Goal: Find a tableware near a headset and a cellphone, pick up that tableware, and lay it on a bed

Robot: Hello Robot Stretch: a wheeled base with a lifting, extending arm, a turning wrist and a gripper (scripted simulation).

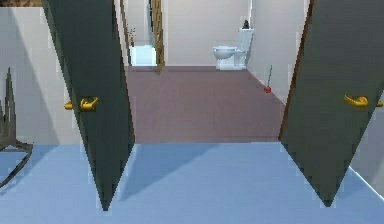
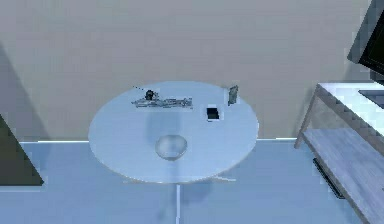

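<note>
In the arm side view a round pale table point(image 2: 120, 150) stands against a beige wall. A shallow grey bowl point(image 2: 172, 147) sits near the table's front edge. Behind it, toward the wall, lies a dark headset-like thing with thin cables point(image 2: 155, 99). A small white cellphone point(image 2: 213, 113) lies flat to the right of that, and a small dark slab point(image 2: 233, 94) stands upright just beyond it.
Ahead, two dark doors point(image 1: 95, 90) point(image 1: 335, 100) with gold handles stand ajar on a brown-floored bathroom with a toilet point(image 1: 230, 52) and a red plunger point(image 1: 268, 84). A grey shelf unit point(image 2: 345, 150) stands right of the table. Blue floor lies around.
</note>
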